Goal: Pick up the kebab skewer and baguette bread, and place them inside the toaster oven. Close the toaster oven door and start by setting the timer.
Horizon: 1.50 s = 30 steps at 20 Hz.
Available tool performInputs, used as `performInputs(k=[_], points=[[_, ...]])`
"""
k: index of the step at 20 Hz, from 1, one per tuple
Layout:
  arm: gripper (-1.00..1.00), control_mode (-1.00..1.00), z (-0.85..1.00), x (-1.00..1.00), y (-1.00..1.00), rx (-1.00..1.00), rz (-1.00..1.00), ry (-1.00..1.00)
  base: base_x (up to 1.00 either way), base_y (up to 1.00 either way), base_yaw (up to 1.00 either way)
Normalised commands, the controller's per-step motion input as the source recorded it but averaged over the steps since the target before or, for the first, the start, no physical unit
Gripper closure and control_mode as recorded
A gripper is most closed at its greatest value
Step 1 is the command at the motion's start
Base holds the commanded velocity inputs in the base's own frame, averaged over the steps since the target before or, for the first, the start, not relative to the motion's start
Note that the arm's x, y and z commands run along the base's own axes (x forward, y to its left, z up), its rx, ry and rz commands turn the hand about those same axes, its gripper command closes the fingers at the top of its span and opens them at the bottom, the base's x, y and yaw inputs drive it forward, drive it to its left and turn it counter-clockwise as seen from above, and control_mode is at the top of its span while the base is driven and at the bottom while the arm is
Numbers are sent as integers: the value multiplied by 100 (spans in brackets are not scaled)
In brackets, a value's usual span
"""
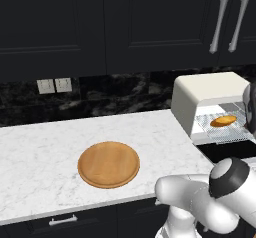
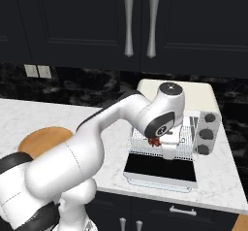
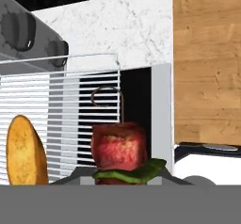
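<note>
The cream-white toaster oven (image 2: 201, 96) stands at the counter's right end, and its dark glass door (image 2: 162, 169) is folded down flat. Inside, on the wire rack (image 3: 70, 115), lies the golden baguette bread (image 1: 223, 121), seen too as the baguette (image 3: 23, 152) in the hand view. My gripper (image 2: 163, 147) hangs just over the front of the rack, shut on the kebab skewer (image 3: 120, 148). A red meat chunk and a green piece show on the skewer, and its wire loop sticks out ahead. The kebab skewer (image 2: 154, 142) shows as a red spot under the hand.
A round wooden board (image 1: 108, 164) lies bare on the white marble counter (image 1: 40, 147), left of the oven. Three dark knobs (image 2: 207, 133) sit on the oven's right front. Black cabinets with silver handles (image 2: 140, 24) hang above. Wooden floor (image 3: 207, 63) lies beyond the counter's end.
</note>
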Motion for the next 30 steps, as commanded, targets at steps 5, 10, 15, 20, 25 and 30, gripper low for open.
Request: performInputs(k=[5,10,15,20,25,30], points=[[100,-100,-68,15,12,-1,-1,-1,0,0,0],[100,-100,-28,28,10,0,0,-3,0,0,0],[100,-100,0,30,0,0,0,0,0,0,0],[100,-100,-4,17,0,0,0,0,0,0,0],[100,-100,-11,17,0,0,0,0,0,0,0],[100,-100,-18,16,0,0,0,0,0,0,0]])
